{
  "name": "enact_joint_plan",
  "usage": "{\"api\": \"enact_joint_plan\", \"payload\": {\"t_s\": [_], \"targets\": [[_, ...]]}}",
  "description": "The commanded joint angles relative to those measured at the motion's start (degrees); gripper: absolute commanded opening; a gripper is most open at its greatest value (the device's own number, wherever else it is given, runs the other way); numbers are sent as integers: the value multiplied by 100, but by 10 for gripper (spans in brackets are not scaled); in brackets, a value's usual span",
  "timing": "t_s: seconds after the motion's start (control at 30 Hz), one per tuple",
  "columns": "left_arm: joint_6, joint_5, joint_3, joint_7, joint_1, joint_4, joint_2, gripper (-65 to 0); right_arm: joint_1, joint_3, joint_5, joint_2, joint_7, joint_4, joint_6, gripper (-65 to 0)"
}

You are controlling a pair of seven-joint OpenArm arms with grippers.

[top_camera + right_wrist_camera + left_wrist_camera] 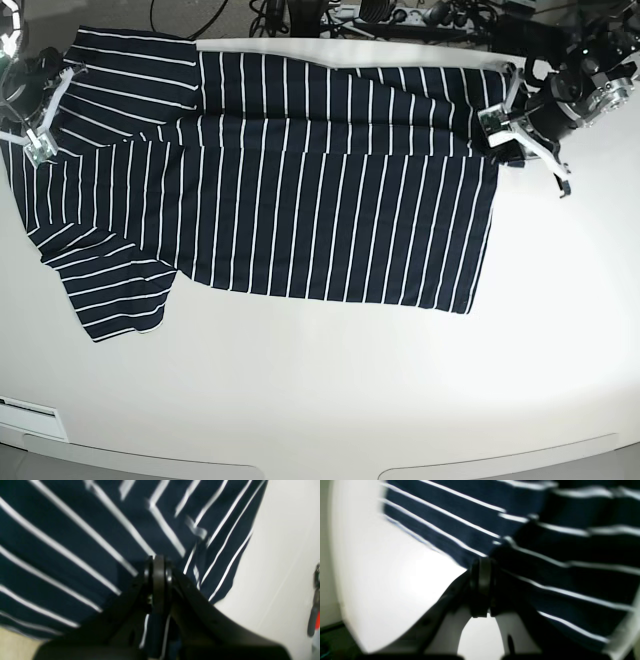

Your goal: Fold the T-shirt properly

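Only the base view shows the whole T-shirt (300, 190) partly folded on the table (400, 400). Wrist views show each side's cloth pinched: the left end effector (482, 567) and the right end effector (158, 562) are both clamped on it.

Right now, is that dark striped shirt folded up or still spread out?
Partly folded. The dark navy white-striped cloth T-shirt lies mostly flat on the white table, but its far edge is doubled over, stripes there running at a different angle.

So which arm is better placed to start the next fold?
Hard to choose: both fingers are shut on the shirt. The left gripper pinches the hem corner; the right gripper holds the shoulder end. Probably both should carry it together.
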Motion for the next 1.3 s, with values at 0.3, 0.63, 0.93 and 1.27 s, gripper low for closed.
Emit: {"api": "enact_joint_plan", "payload": {"t_s": [0.3, 0.63, 0.93, 1.27], "targets": [[1187, 898, -63, -20, -31, 74, -120, -650, 2, 74, -17, 94, 822, 66, 50, -298], [2028, 214, -479, -98, -33, -114, 490, -650, 308, 72, 463, 79, 844, 66, 223, -298], [1370, -1794, -2337, -590, -647, -1172, 2214, -650, 444, 72, 479, 81, 737, 66, 138, -298], [-1178, -3521, -2430, -750, -2756, -4170, 3169, -650, 444, 74, 481, 81, 470, 66, 133, -298]]}}
